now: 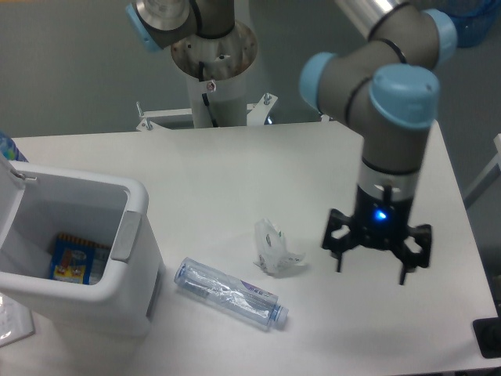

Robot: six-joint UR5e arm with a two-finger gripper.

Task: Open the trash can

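Note:
The white trash can (125, 301) stands at the table's front left with its top open, so I look straight into it. Its lid (9, 174) is swung back at the far left edge of the view. The grey push tab (125, 235) shows on its right rim. A blue and yellow packet (69, 258) lies at the bottom inside. My gripper (373, 269) hangs open over the right part of the table, far from the trash can, with nothing between its fingers.
A crushed clear plastic bottle (231, 294) lies just right of the trash can. A crumpled clear wrapper (272, 249) rests between the bottle and my gripper. The table's right edge (462, 227) runs close to the arm.

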